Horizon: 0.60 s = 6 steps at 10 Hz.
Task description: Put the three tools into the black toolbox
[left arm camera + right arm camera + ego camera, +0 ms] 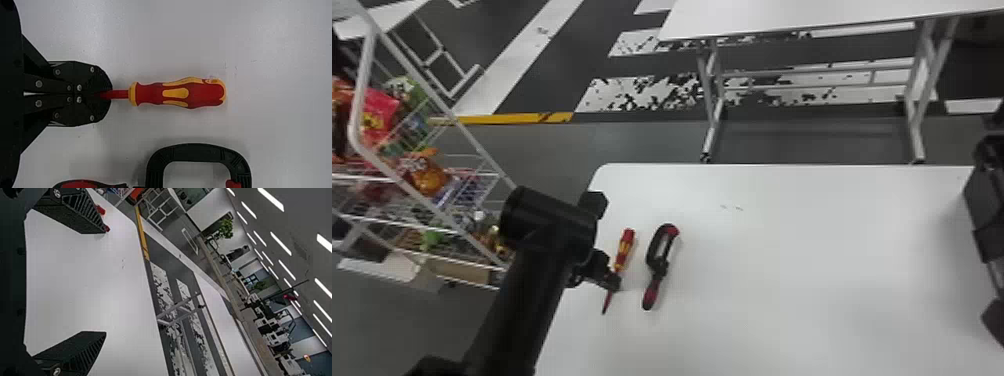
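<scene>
Head view, left: a wire rack (354, 120) holds packets (377, 117). At the desk (782, 260), your left gripper (615, 281) pinches the screwdriver (624, 248); your right gripper (103, 282) has its jaws spread.

In the head view, the left arm (504, 320) comes in from seven o'clock and leans toward one o'clock; its thick wrist housing (547, 225) sits between eight and nine o'clock, with the left gripper (613, 283) angled off it toward four o'clock; in the left wrist view its fingers (92, 78) are drawn together in a narrow pinch, nearly meeting along their length; in the right wrist view, the right gripper (105, 282) has its black, ribbed fingers (82, 211) spread wide apart.
</scene>
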Available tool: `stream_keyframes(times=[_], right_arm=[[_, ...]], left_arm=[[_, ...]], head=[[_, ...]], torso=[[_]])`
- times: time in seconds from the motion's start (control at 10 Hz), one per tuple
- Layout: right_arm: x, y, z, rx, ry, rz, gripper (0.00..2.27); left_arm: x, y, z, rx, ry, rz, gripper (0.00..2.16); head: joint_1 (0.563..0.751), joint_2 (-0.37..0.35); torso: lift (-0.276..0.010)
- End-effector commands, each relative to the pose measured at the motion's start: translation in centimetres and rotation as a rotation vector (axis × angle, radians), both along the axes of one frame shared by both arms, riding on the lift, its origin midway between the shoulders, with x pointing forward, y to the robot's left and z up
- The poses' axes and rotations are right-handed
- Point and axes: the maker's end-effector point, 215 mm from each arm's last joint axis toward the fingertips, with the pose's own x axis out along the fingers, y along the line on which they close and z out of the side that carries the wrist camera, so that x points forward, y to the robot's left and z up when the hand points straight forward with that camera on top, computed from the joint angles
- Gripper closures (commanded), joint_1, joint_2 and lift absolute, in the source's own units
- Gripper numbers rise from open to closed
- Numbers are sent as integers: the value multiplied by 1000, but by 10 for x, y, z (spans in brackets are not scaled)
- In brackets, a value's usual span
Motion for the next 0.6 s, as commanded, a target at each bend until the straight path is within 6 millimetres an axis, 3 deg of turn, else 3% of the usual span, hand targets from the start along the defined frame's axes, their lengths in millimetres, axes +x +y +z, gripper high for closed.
stream_keyframes(times=[0.0,0.3,0.5], right_arm=[[0,1,0,1,1,1,80],[0,1,-4,0,7,2,80],[2,5,-3,0,4,9,80]], left_arm=[[-4,8,6,38,-18,9,2027],[-21,5,42,15,-79,57,2027],[-19,6,68,17,-158,51,2027]], head=[[695,328],[695,343],[695,345]], torso=[[-51],[-51],[-51]])
